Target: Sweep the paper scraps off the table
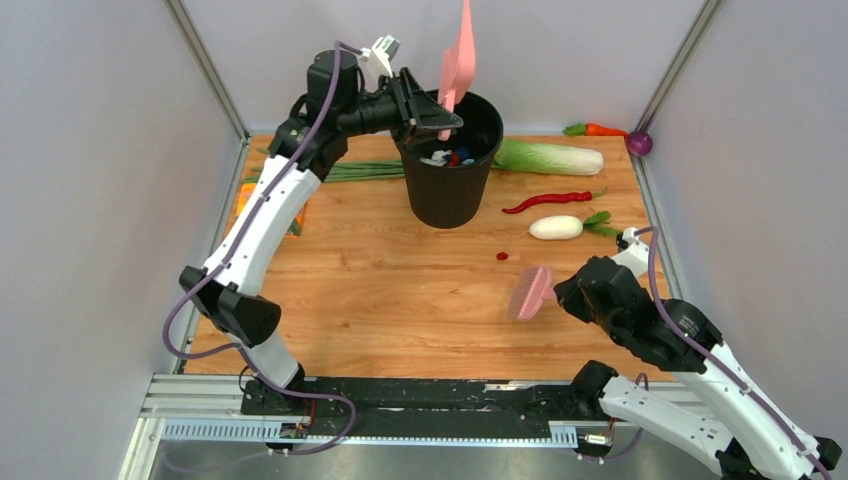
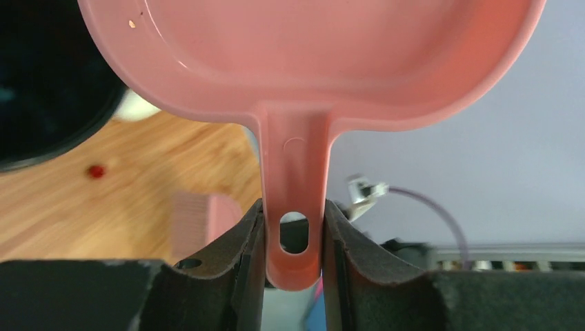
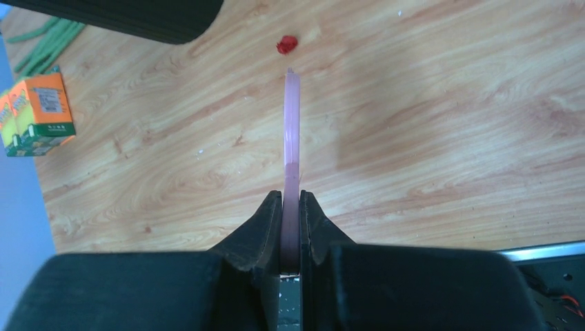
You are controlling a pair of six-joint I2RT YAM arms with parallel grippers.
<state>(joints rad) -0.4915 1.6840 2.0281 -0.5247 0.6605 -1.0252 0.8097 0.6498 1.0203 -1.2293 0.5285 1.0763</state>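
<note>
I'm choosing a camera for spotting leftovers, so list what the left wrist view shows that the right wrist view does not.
Only the left wrist view: the pink dustpan, its handle pinched between the left fingers, and the grey wall.

Only the right wrist view: the orange carton, the green stalks, and the right fingers shut on the pink brush, seen edge-on.

Both views: one red paper scrap on the table, the black bin, and that brush, blurred in the left wrist view.

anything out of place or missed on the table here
One red paper scrap lies alone on the table, between the black bin and the brush in the right gripper, though the left gripper holds the dustpan upended over the bin.
</note>
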